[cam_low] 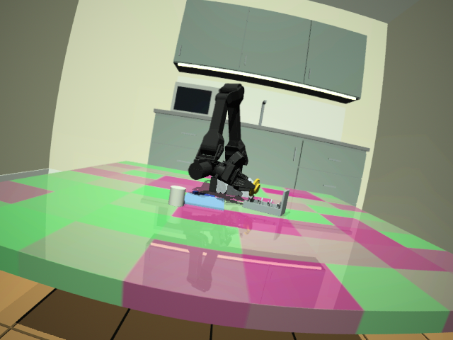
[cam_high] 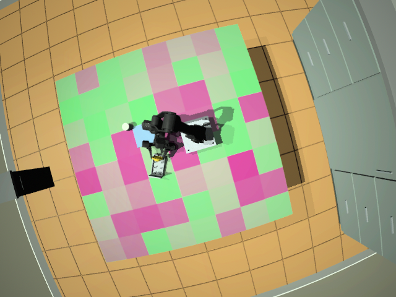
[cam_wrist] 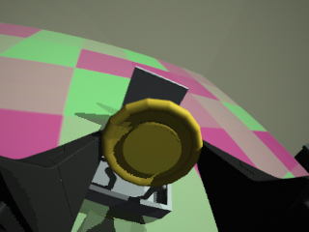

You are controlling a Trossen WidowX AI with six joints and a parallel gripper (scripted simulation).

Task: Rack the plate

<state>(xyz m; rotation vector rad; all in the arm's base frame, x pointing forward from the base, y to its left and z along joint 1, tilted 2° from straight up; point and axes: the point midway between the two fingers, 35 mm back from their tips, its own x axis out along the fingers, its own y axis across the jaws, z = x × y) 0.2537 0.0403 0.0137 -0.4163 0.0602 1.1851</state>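
The yellow plate (cam_high: 157, 158) (cam_low: 256, 186) (cam_wrist: 153, 147) is held in the air, nearly upright, with its face towards the wrist camera. My gripper (cam_high: 156, 156) (cam_wrist: 152, 141) is shut on the plate, one finger at each side of its rim. The grey dish rack (cam_high: 156, 175) (cam_low: 284, 203) (cam_wrist: 154, 88) stands on the table, with a tall wall at its far end. The plate is above the rack's end nearer the arm and hides part of it in the wrist view. Whether it touches the rails cannot be told.
A light blue block (cam_high: 140, 137) (cam_low: 204, 201) lies beside the arm, on the other side from the rack. A white cylinder (cam_high: 125, 127) (cam_low: 177, 195) stands just beyond the block. The arm's white base plate (cam_high: 192, 148) is behind the gripper.
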